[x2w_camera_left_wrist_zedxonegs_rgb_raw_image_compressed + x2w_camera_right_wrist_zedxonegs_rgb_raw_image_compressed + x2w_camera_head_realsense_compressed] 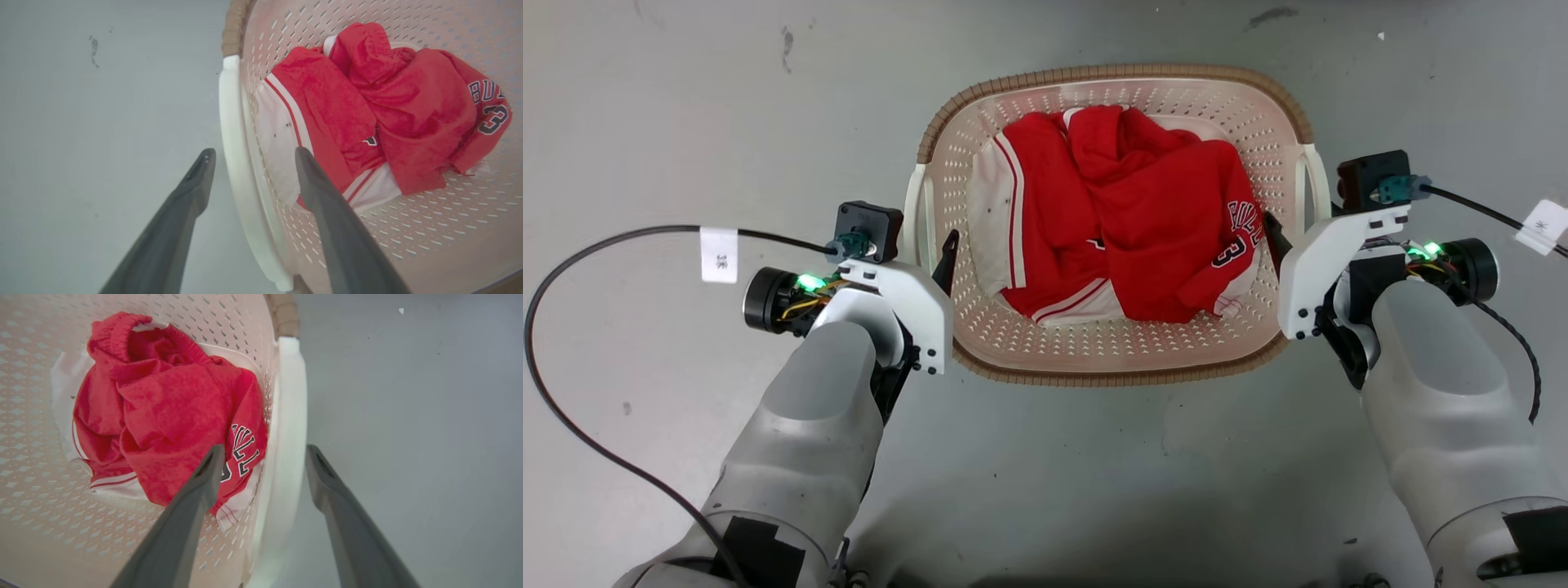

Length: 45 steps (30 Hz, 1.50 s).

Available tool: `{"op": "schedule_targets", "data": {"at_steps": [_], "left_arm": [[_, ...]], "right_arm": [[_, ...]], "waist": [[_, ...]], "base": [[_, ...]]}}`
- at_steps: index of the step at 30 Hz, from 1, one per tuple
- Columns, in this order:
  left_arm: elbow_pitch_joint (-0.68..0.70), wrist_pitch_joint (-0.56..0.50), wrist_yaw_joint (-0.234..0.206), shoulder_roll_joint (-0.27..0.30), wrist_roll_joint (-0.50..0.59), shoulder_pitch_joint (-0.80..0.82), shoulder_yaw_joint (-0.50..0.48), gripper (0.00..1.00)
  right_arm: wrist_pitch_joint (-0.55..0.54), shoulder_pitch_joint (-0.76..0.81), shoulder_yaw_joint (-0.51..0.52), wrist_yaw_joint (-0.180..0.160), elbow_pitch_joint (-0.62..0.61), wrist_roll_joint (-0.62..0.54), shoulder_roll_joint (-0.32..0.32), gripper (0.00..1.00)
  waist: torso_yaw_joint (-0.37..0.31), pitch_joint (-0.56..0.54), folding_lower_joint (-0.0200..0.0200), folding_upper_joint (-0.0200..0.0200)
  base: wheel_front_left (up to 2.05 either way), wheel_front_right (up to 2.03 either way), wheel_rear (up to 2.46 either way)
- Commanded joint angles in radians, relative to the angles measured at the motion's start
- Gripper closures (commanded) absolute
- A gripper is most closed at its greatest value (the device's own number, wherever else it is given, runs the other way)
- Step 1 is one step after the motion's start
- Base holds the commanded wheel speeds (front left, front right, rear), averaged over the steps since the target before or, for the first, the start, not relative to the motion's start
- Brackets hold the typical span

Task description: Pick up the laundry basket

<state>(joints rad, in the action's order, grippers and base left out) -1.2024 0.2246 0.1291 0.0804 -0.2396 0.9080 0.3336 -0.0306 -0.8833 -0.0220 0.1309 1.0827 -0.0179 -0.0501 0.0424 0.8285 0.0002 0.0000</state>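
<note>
Both claws are spread open right now, nothing clamped yet. The left claw point(255, 152) straddles the left handle point(235, 143) of the basket point(1111, 73). The white bar runs between its fingers, with one finger outside over the floor point(102, 122) and the other inside by the perforated wall. Same deal with the right claw point(265, 449) and the right handle point(286, 416). The basket sits on the floor between the two claws, red clothes point(1135, 212) piled inside. My take: get the bars seated deep between the fingers and close both claws together. Watch that the right claw's inner finger doesn't pinch the clothes just beside it, then lift evenly so nothing tips.
</note>
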Motion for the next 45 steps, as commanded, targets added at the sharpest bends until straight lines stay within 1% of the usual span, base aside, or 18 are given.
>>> {"op": "schedule_targets", "data": {"at_steps": [1,6,13,20,26,27,28,29,39,45], "left_arm": [[-0.005,-0.005,0.0,0.002,-0.008,0.011,0.009,0.0],[-0.002,-0.065,0.0,0.007,-0.081,0.038,0.092,0.0],[0.038,-0.143,0.001,0.037,-0.193,0.058,0.212,0.0],[0.061,-0.161,0.001,0.067,-0.286,0.064,0.308,0.0],[0.061,-0.159,0.001,0.078,-0.35,0.071,0.37,0.0],[0.062,-0.161,0.001,0.079,-0.36,0.073,0.379,0.17],[0.063,-0.162,0.001,0.08,-0.37,0.074,0.389,0.89],[0.066,-0.162,0.001,0.082,-0.38,0.075,0.4,1.0],[0.087,-0.182,0.001,0.099,-0.471,0.076,0.513,1.0],[0.102,-0.226,0.001,0.113,-0.537,0.05,0.582,1.0]], "right_arm": [[-0.003,-0.016,0.002,0.0,0.007,-0.004,0.0,0.0],[-0.018,-0.052,0.017,0.0,0.04,-0.032,0.0,0.0],[-0.036,-0.095,0.029,0.0,0.076,-0.05,0.0,0.0],[-0.048,-0.121,0.038,0.0,0.108,-0.06,0.0,0.0],[-0.047,-0.132,0.047,0.0,0.124,-0.074,0.0,0.0],[-0.046,-0.132,0.046,0.0,0.126,-0.073,0.0,0.0],[-0.049,-0.132,0.046,0.0,0.13,-0.074,0.0,0.45],[-0.052,-0.131,0.045,0.0,0.133,-0.072,0.0,1.0],[-0.067,-0.124,0.021,0.0,0.156,-0.06,-0.001,1.0],[-0.091,-0.107,0.022,0.0,0.171,-0.055,-0.001,1.0]], "waist": [[0.001,0.007,-0.0002,0.0],[0.003,0.032,-0.0002,0.0],[0.008,0.061,-0.0002,0.0],[0.012,0.076,-0.0002,0.0],[0.017,0.079,-0.0002,0.0],[0.018,0.08,-0.0002,0.0],[0.018,0.079,-0.0002,0.0],[0.018,0.079,-0.0002,0.0],[0.021,0.061,-0.0002,0.0],[0.016,0.007,-0.0002,0.0]], "base": [[0.0,0.0,0.0],[0.0,0.0,0.0],[0.0,0.0,0.0],[0.0,0.0,0.0],[0.0,0.0,0.0],[0.0,0.0,0.0],[0.0,0.0,0.0],[0.0,0.0,0.0],[0.0,0.0,0.0],[0.0,0.0,0.0]]}}
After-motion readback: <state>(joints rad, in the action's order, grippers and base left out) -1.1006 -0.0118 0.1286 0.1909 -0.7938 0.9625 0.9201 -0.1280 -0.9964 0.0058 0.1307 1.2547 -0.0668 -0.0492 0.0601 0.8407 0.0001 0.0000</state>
